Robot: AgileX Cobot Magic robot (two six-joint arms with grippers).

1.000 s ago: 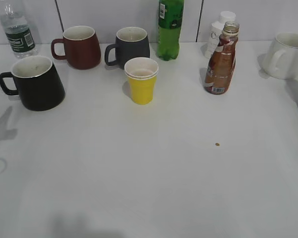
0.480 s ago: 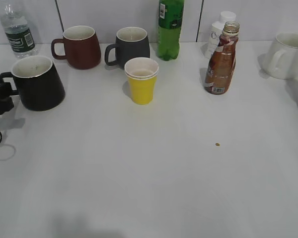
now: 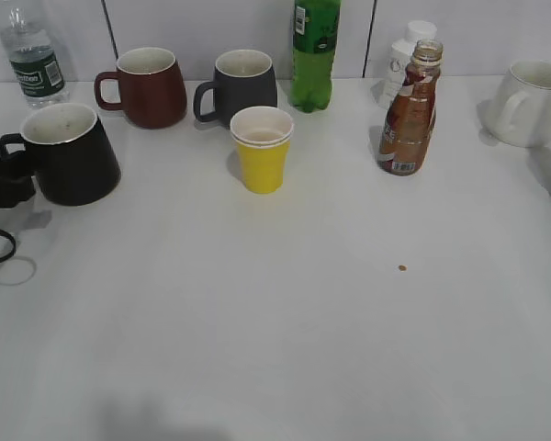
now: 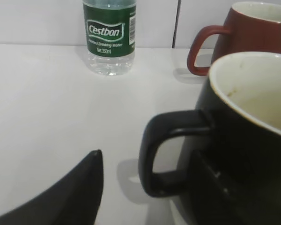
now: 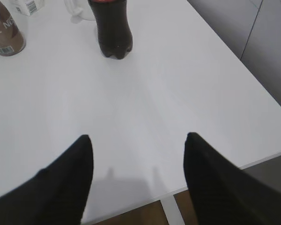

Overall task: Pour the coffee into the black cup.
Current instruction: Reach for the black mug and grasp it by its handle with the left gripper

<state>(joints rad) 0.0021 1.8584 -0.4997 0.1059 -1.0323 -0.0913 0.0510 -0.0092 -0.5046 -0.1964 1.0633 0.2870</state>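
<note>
A white table [image 3: 285,322] meets a pale panelled wall; its front half lies bare. The black cup [image 3: 71,152] stands far left, the left claw [image 4: 147,187] spread around its handle. The coffee [image 3: 409,110] stands back right. The right claw [image 5: 138,176] gapes, near the table's edge.

Premises read as a robot test bench in a lab or similar indoor workroom — not a home kitchen. Evidence: a bare white counter [image 3: 285,322] set against a pale panelled wall [image 3: 211,28] with thin dark seams, no appliances or sink. Assorted drinkware and bottles stand in a loose row toward 12 o'clock — a maroon mug [image 3: 147,87], a dark grey mug [image 3: 241,87], a yellow paper cup [image 3: 262,149], a green bottle [image 3: 314,53], a water bottle [image 3: 32,53] at 10 o'clock. The right wrist view shows the counter's edge and a brown floor beyond.
</note>
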